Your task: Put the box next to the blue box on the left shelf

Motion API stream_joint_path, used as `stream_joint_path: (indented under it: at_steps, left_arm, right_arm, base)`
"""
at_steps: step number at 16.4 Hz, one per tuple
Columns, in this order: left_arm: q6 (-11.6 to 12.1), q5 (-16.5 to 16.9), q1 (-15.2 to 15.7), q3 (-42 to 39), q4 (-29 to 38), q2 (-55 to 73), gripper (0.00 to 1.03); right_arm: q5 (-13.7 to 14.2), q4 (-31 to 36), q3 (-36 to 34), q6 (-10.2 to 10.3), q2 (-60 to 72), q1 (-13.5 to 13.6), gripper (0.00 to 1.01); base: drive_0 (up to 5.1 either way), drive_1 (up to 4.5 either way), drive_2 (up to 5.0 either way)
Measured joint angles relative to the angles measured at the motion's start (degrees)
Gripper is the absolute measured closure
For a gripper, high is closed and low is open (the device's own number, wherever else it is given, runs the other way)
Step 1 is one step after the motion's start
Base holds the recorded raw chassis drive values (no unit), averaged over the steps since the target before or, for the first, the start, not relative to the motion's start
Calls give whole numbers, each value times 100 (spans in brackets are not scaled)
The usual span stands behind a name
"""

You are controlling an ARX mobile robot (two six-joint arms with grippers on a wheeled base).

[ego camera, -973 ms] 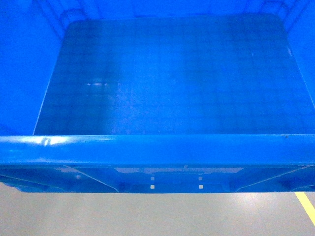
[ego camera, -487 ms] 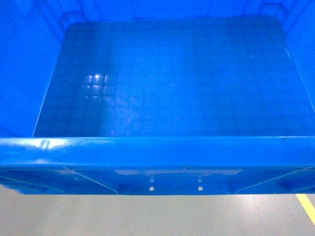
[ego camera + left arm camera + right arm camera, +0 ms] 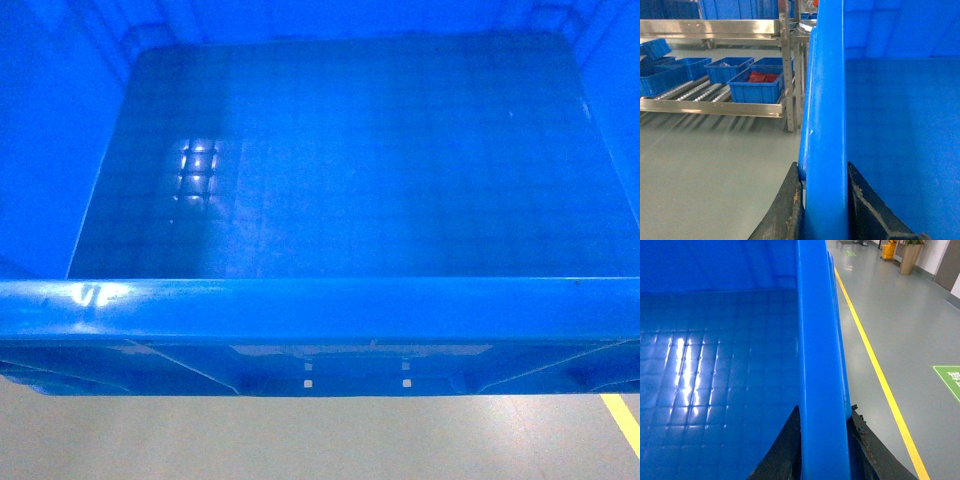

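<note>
the box fills almost the whole head view, held up off the grey floor, its near rim running straight across the frame and its grid-patterned bottom bare, with a patch of light glinting on the left. only a strip of floor and a bit of yellow line at the lower right show beneath it; neither gripper can be seen from here.

the left wrist view shows what the head view hides: the left gripper is clamped on the box's left wall, one dark finger outside the rim and the other inside, both pressed against the plastic. beyond that wall, well apart from the box, stands the left shelf, its low roller rails carrying several smaller blue bins, one of them with something red inside. the shelf shows in no other view.

the right wrist view gives the matching picture on the other side: the right gripper grips the right wall, a finger on each face of the rim. outside it the floor runs off with the yellow line alongside, a green floor marking at the right edge, and a yellow object far off by the wall.
</note>
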Motion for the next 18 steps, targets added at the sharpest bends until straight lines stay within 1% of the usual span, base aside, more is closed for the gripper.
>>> stream_joint_path:
  at_steps: [18]
  left_arm:
    - [0, -2, -2, 0, 0, 0, 88]
  right_arm:
    - [-2, -9, 0, 0, 0, 0, 84]
  base:
    - [2, 421, -418]
